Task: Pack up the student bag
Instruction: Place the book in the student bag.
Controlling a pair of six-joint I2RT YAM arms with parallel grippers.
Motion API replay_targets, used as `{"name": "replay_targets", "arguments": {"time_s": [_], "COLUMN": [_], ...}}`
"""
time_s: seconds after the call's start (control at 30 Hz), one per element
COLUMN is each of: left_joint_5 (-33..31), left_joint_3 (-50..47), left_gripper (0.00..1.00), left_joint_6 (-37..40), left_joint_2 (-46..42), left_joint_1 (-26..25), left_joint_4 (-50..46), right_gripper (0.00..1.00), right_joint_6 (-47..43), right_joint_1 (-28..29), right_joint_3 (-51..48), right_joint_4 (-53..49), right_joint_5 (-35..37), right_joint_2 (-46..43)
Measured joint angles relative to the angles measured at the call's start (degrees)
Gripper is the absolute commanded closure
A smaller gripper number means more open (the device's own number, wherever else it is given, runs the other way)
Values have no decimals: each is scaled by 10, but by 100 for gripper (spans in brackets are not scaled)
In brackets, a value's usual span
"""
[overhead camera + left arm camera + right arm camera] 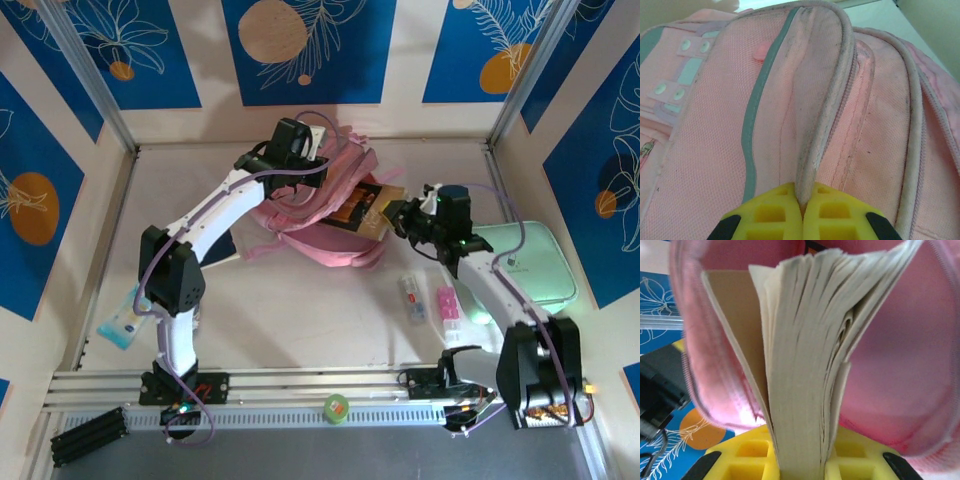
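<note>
- The soft pink fabric backpack (300,225) lies far-centre on the bench (300,320); the left fingers (770,212), clamped on its flap edge, should hold the mouth wide.
- The right fingers (855,450), clamped on the thick brown-covered book (800,350), should push it straight in.

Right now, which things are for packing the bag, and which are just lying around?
In the job: student bag, pinched by the left fingers; book, held by the right fingers.
Lying about: mint-green case, white tube, pink packet, green tape roll, blue packet.
</note>
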Motion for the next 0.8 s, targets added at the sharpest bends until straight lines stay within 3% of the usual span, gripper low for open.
{"name": "replay_targets", "arguments": {"time_s": [0.37, 0.8], "left_joint_5": [49, 74], "left_joint_3": [0, -3], "left_gripper": [100, 100], "left_joint_6": [-34, -61], "left_joint_2": [0, 0], "left_joint_1": [15, 21], "left_joint_4": [9, 22], "right_gripper": [93, 93], "right_joint_6": [64, 87], "right_joint_1": [26, 65], "right_joint_3": [111, 120], "right_joint_4": [69, 35], "right_joint_5": [47, 100], "right_joint_2": [132, 213]}}
